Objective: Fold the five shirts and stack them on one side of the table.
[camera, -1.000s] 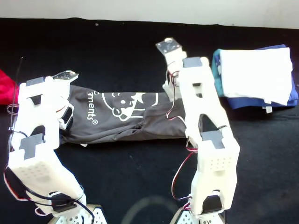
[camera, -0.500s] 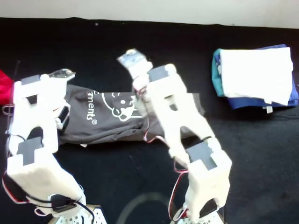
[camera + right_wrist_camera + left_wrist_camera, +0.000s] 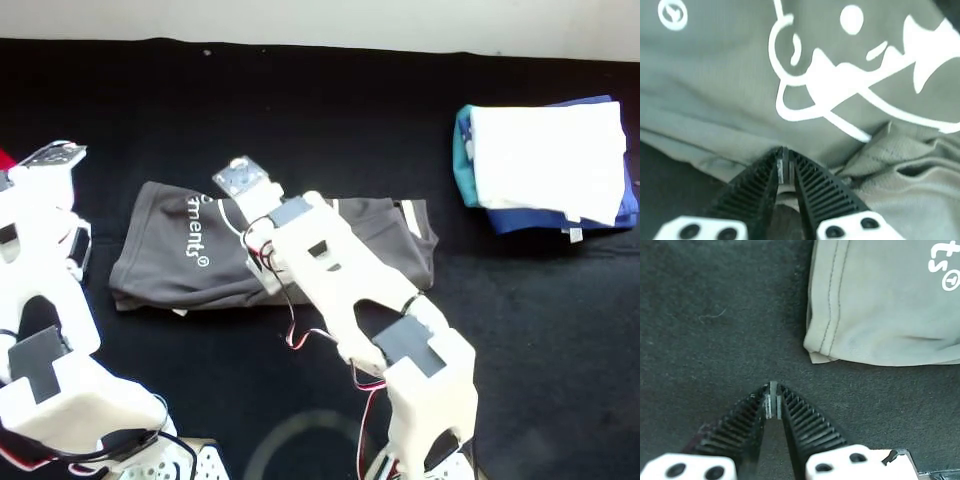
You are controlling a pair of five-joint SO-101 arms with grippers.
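Grey shirt [image 3: 170, 270] lies folded lengthwise; our left claw [image 3: 772, 391] sits closed beside it, our right claw [image 3: 784, 156] closed atop it. Next, we reckon: pinch 1 end, fold across.

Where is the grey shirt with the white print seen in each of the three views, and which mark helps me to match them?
High view: the grey shirt lies flat, left of the table's centre, with an arm over its middle.
Left wrist view: its stitched corner lies just beyond the left gripper, apart from it.
Right wrist view: it spreads under and beyond the right gripper.
Shared landmark: the small white circled mark printed on it.
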